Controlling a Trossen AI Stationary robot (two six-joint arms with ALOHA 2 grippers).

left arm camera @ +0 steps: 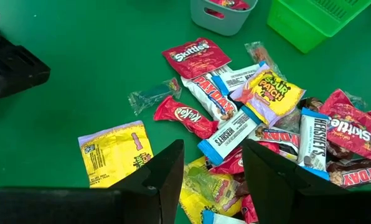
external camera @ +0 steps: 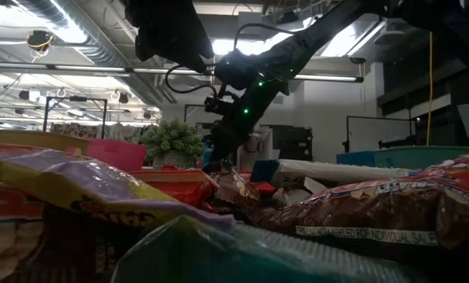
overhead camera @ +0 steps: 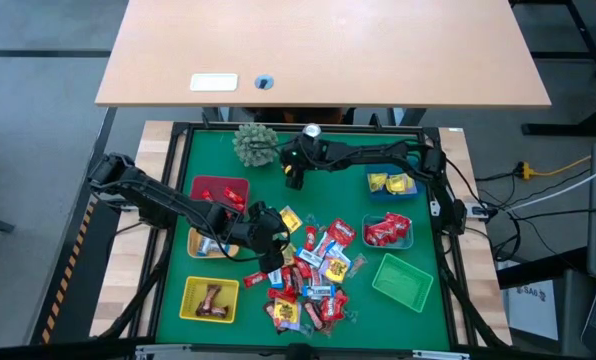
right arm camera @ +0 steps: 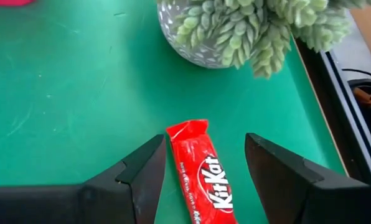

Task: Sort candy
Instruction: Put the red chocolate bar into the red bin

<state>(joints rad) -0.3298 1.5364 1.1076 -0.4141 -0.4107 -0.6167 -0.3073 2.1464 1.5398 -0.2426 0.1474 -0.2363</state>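
Observation:
The candy lies in a loose pile [overhead camera: 313,280] of red, yellow, blue-white and brown wrappers on the near half of the green mat [overhead camera: 348,160]. My left gripper [overhead camera: 278,248] hovers open at the pile's left edge, and its fingers [left arm camera: 157,177] stand over yellow and red wrappers [left arm camera: 201,183]. My right gripper [overhead camera: 294,178] is at the far side, next to a spiky green plant [overhead camera: 255,143]. It is open, with a red KitKat [right arm camera: 201,171] lying flat on the mat between the fingers and a gap on each side.
Baskets ring the pile: a red one [overhead camera: 218,190], an orange one [overhead camera: 200,243] under my left arm, a yellow one [overhead camera: 210,300], a blue one [overhead camera: 391,183], a grey one [overhead camera: 388,230] and a green one [overhead camera: 403,280]. A silver can [overhead camera: 311,130] stands at the far edge.

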